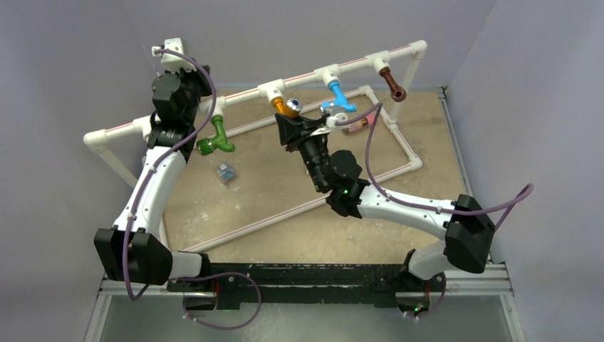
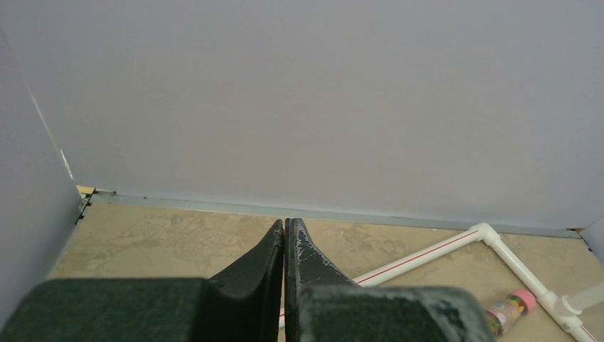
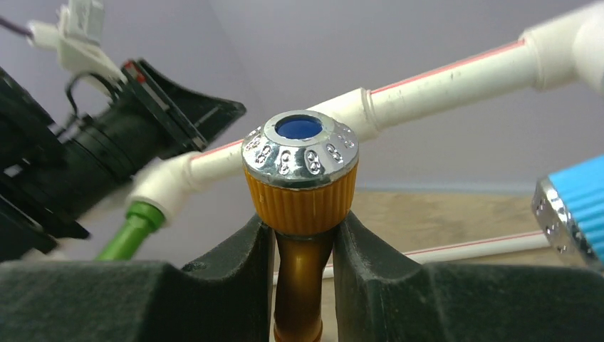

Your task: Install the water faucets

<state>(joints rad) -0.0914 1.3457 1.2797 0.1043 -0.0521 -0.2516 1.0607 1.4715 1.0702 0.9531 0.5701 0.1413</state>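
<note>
R gripper (image 3: 303,239) was clamped on the orange faucet (image 3: 299,203), one jaw each side of its neck just under the ribbed knob, centre frame. L gripper (image 2: 285,239) was closed w/ nothing between, bottom centre. Top view: orange hung under the white pipe rail (image 1: 306,75) mid-frame. Green faucet (image 1: 216,137) was at left. Blue faucet (image 1: 338,98) & brown faucet (image 1: 392,84) were at right.
</note>
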